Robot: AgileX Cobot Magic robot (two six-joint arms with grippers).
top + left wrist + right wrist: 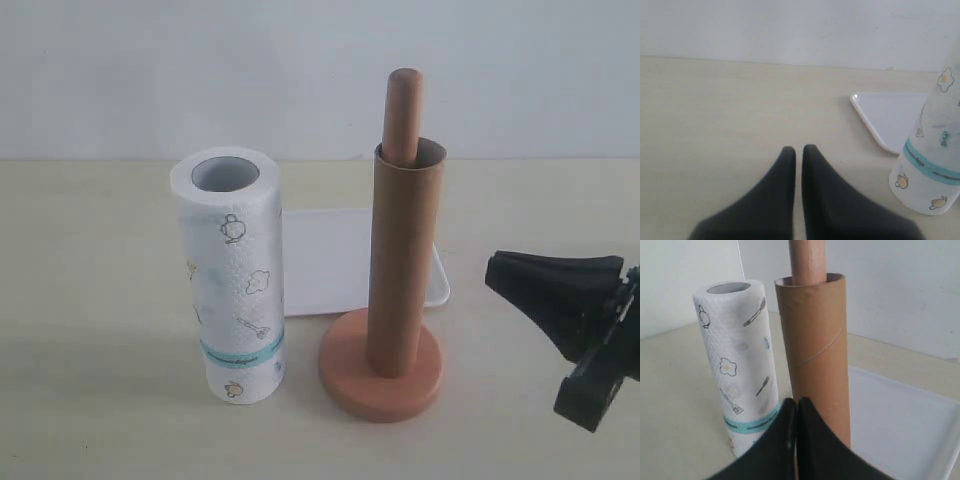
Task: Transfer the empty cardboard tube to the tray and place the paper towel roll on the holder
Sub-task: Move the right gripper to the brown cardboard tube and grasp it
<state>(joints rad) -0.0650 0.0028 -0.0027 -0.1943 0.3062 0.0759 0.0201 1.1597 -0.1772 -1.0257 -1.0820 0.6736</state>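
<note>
The empty cardboard tube stands upright, slid over the pole of the wooden holder, whose rounded top sticks out above it. Left of it the paper towel roll stands on end, teal band near the table. Behind both lies the white tray. My right gripper hovers shut at the right, apart from the tube and pointing at it. In the left wrist view my left gripper is shut over bare table, holding nothing.
A pale wooden tabletop runs back to a white wall. The left arm does not show in the exterior view.
</note>
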